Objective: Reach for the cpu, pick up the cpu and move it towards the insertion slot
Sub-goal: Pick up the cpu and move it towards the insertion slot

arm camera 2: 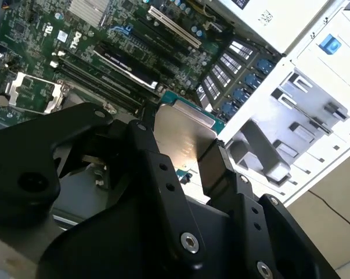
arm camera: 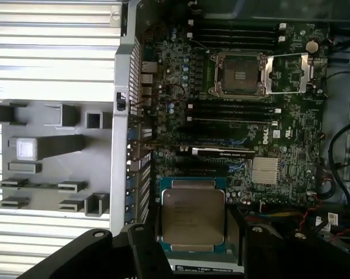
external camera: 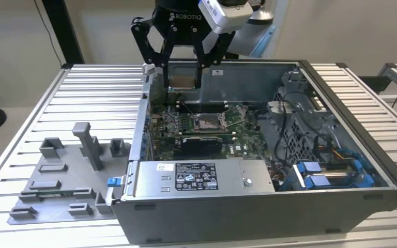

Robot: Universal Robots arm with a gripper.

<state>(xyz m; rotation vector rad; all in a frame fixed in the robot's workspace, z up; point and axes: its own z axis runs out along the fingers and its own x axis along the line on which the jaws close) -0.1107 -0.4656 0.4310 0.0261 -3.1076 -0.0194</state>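
The gripper (external camera: 182, 66) is clamped on the cpu (external camera: 184, 79), holding it by two opposite edges in the air above the open computer case (external camera: 364, 155), near the case's back wall. In the first wrist view the cpu (arm camera: 192, 216) hangs flat, silver face to the camera. The insertion slot (external camera: 208, 122) sits lower down on the motherboard (external camera: 243, 142), well apart from the chip, its frame open in the first wrist view (arm camera: 238, 74). The risk, as I judge it: an edge grip is thin (little contact), so a jolt could tilt or drop the chip onto the board, or it could arrive rotated against the socket.
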